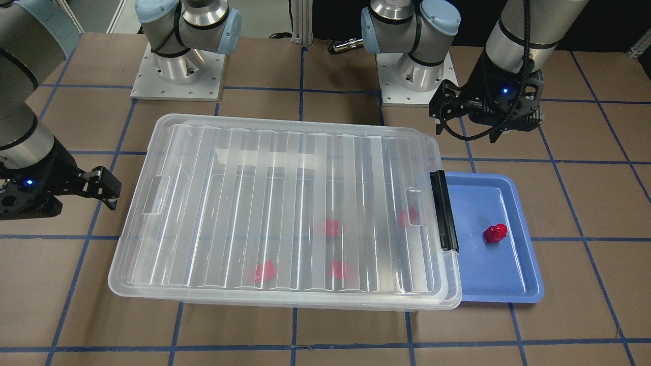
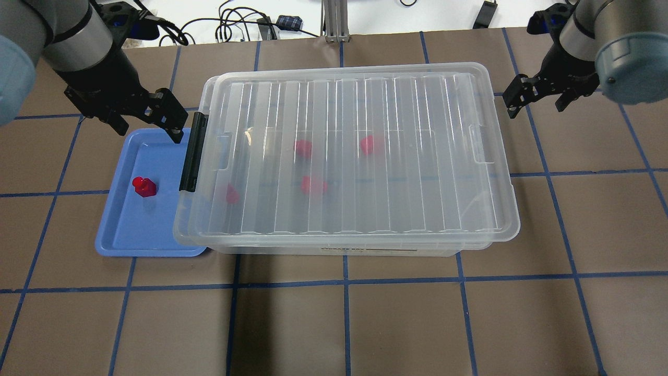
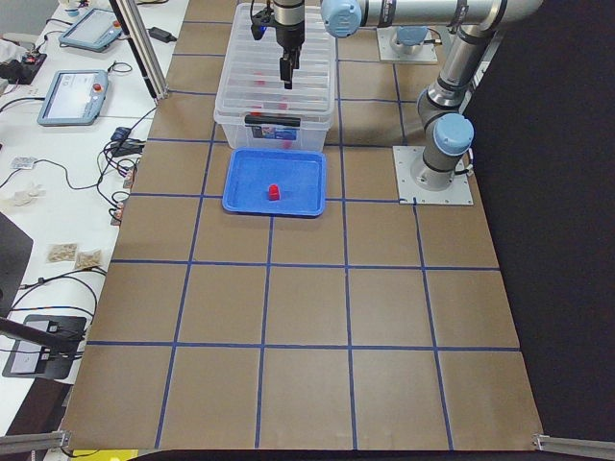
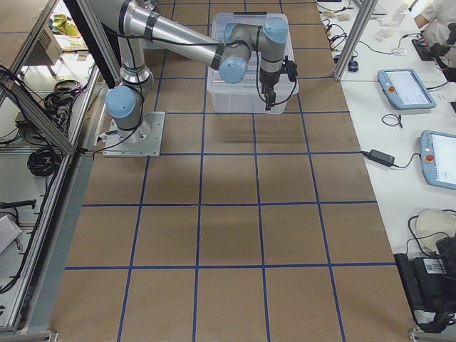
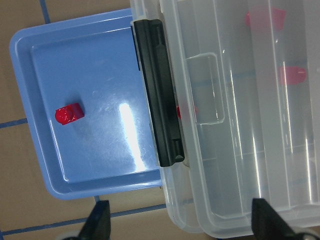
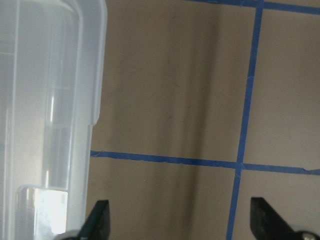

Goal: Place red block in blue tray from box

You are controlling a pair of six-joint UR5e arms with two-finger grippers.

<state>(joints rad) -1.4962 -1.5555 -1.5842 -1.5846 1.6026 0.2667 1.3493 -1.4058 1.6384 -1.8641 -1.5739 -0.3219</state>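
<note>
The red block (image 1: 495, 233) stands in the blue tray (image 1: 488, 274), also seen from overhead (image 2: 144, 186) and in the left wrist view (image 5: 69, 114). The tray (image 2: 135, 230) lies against the latch end of the box (image 2: 365, 209). The box's ribbed lid is on and its black latch (image 2: 192, 151) is down. My left gripper (image 2: 150, 131) is open and empty, above the tray's far edge by the latch. My right gripper (image 2: 536, 107) is open and empty, beside the box's other end, clear of it.
Several other red blocks (image 2: 302, 148) show blurred through the lid inside the box. The two arm bases (image 1: 178, 66) stand behind the box. Brown table with a blue tape grid (image 2: 344, 284). Tablets and cables (image 3: 72, 96) lie on the side bench.
</note>
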